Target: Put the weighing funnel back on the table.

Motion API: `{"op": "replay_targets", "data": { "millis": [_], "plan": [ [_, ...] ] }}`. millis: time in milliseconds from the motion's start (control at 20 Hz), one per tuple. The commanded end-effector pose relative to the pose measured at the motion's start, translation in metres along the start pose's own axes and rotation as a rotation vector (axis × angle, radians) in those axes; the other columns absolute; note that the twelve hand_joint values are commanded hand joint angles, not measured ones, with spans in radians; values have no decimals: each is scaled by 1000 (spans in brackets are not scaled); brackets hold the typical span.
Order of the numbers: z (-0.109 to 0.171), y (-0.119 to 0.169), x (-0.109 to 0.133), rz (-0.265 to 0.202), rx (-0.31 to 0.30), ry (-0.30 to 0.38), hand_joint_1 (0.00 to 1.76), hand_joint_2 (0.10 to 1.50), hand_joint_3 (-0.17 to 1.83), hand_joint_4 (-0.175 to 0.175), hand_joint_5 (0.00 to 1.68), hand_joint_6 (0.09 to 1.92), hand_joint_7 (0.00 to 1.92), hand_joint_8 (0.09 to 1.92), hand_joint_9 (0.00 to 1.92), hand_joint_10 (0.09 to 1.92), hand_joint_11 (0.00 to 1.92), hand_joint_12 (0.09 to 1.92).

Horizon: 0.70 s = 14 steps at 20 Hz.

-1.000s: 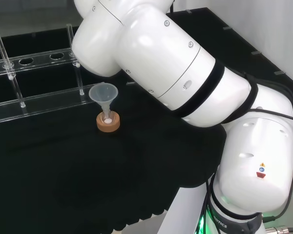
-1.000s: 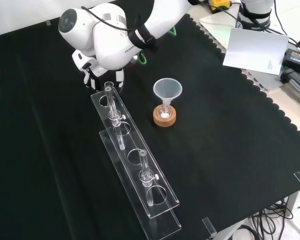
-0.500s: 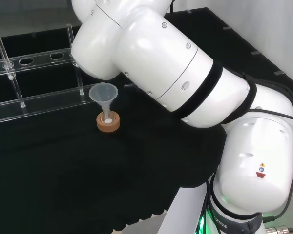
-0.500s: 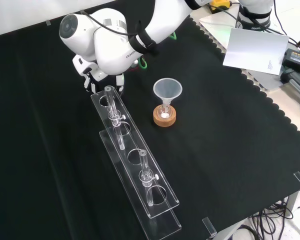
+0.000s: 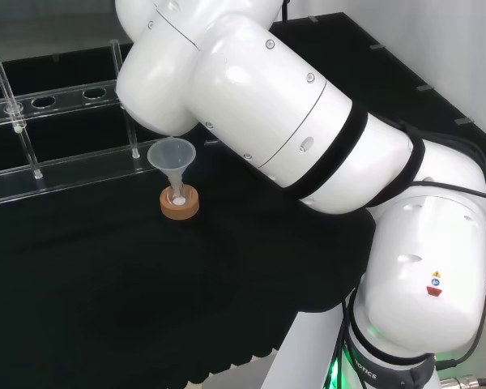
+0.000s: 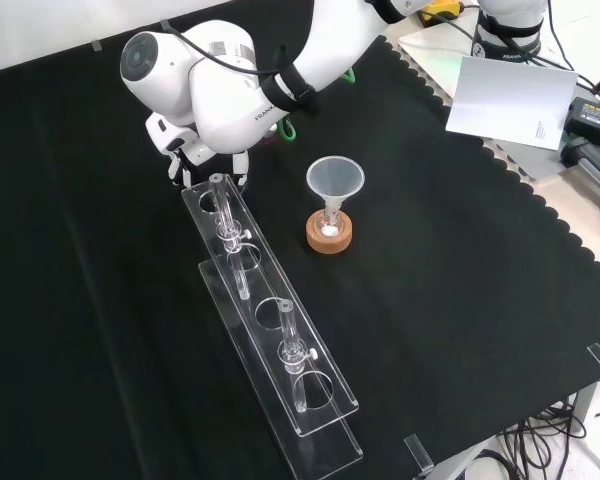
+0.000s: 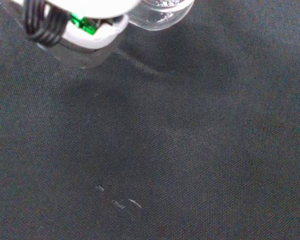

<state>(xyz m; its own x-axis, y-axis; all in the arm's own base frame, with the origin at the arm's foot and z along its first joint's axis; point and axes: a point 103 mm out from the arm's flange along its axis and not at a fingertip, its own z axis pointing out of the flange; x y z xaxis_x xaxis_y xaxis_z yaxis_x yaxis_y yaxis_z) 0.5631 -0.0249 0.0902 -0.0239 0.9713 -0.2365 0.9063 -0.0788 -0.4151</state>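
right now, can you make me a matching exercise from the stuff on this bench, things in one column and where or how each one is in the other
Things:
1. funnel
2. cork ring
3. clear rack
4. hand

Places and states:
a. brown, flat on the cloth
b. long, holding upright glass tubes
c. mouth up, stem in a small flask
d. at the rack's far end in the front view

Pairs: 1-c, 2-a, 3-b, 4-d
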Motion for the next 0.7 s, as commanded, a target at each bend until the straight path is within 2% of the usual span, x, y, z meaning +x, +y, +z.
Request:
{"op": "replay_targets", "data": {
  "millis": [50, 350, 450, 500, 550, 700],
  "plan": [
    [1, -1, 1, -1, -8, -20, 1114, 707, 573, 175, 1258, 661, 629, 660, 1045, 252, 879, 1001],
    [-1, -5, 4, 9, -9, -4, 1071, 925, 224, 175, 1140, 763, 556, 687, 999, 259, 834, 1033],
    [-1, -6, 3, 7, 2, 2, 1009, 903, 182, 75, 1033, 692, 523, 692, 967, 279, 804, 1050],
    [-1, -6, 2, 7, 11, 14, 990, 868, 221, 43, 975, 670, 501, 693, 943, 297, 785, 1057],
    [-1, -6, 2, 5, 17, 22, 974, 823, 286, 25, 897, 673, 467, 694, 905, 320, 752, 1072],
    [0, -8, 2, -4, 33, 15, 946, 692, 485, 1, 654, 705, 354, 700, 768, 419, 641, 1140]
  ]
}}
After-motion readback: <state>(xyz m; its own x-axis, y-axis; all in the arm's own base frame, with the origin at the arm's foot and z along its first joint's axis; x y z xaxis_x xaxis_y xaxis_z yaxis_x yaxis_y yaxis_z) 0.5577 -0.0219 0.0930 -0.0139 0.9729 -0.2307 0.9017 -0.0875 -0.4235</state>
